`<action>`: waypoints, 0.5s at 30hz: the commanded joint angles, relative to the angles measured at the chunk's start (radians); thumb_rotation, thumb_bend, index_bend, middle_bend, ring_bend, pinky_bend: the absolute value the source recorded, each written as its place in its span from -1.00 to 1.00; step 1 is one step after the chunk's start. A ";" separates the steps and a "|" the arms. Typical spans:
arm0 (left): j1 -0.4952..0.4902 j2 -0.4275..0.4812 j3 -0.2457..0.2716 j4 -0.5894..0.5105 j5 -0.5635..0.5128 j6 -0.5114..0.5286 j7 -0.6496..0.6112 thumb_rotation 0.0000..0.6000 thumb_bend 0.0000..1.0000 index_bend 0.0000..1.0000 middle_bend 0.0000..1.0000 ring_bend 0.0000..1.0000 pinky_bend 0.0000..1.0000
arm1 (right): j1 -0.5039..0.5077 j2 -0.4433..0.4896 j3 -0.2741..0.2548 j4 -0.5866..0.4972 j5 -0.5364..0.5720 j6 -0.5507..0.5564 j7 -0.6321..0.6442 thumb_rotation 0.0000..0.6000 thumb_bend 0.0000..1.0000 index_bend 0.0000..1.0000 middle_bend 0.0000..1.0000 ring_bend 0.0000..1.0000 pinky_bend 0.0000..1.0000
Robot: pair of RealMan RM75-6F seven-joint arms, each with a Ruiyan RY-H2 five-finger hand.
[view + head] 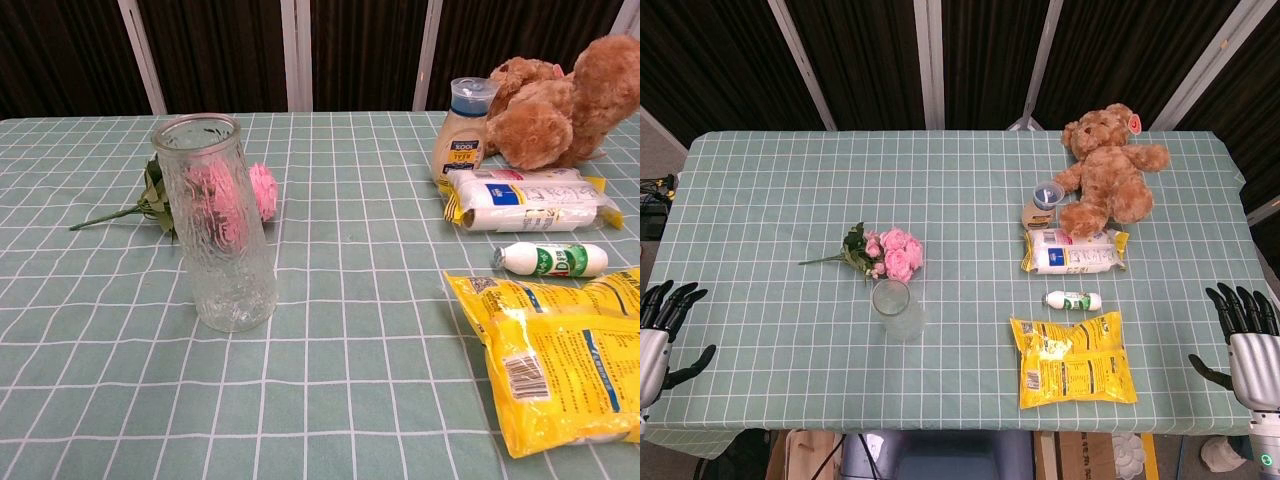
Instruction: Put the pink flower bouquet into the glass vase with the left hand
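The pink flower bouquet (pixel 890 252) lay on its side just behind the upright glass vase (pixel 896 308), while the left hand (pixel 662 318) hovered empty, fingers spread, at the table's near-left edge, well apart. Reaching across for the stems, it risked knocking the tall, narrow vase over, or crushing the blooms.

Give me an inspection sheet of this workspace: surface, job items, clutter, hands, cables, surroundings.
Surface: table under a green checked cloth.
Job's things: pink flower bouquet lying flat just behind the upright, empty glass vase.
Clutter: teddy bear, sauce bottle, white packet, small white bottle, yellow snack bag, all on the right half.
Hands: left hand and right hand open, off the table's ends, holding nothing.
Cables: black ones over the bin in front of the table, and wires at the far left.
Surroundings: dark curtain with pale frame bars.
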 commanded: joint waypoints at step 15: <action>-0.007 0.000 0.001 0.005 0.000 -0.022 -0.005 1.00 -0.37 -0.68 -0.78 -1.00 -1.00 | 0.000 0.004 -0.004 -0.016 0.007 -0.011 -0.014 1.00 -0.66 -0.77 -0.79 -0.92 -1.00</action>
